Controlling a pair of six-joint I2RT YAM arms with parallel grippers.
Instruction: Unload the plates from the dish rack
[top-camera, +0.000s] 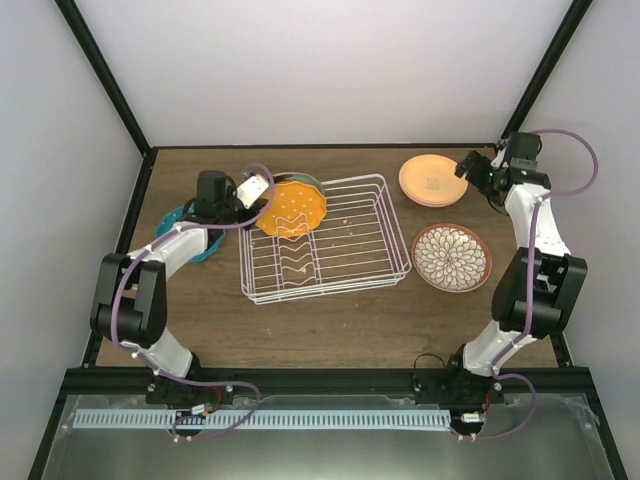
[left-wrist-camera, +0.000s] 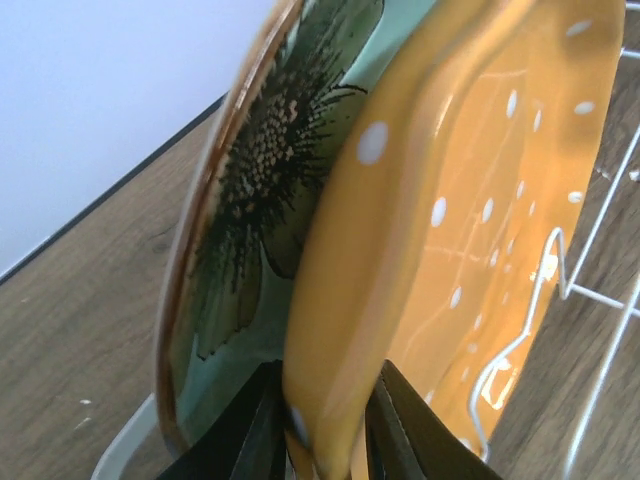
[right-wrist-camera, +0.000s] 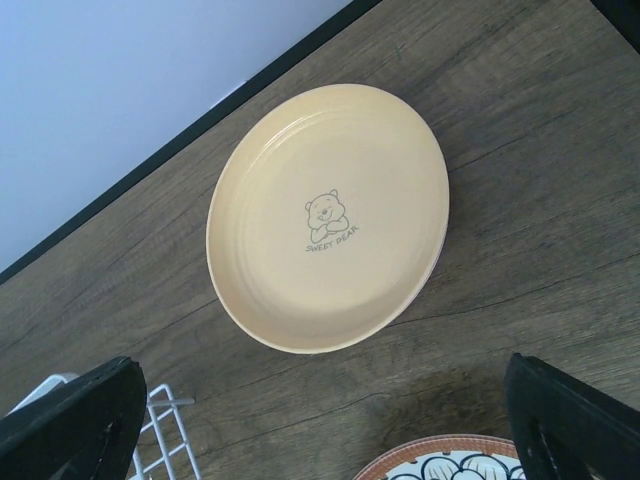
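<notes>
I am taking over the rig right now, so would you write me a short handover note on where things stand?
Left gripper: shut on the rim of the orange dotted plate, upright at the left end of the dish rack.
Right gripper: open, empty, near the yellow plate.
Done: teal plate on the table left of the rack; yellow plate, seemingly on a pink plate, and floral plate on the right.
Left: lift out the orange dotted plate, then the green plate behind it.

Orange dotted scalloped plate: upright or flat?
Upright: orange dotted scalloped plate stands on edge in white wire dish rack, left gripper gripping its rim.
</notes>
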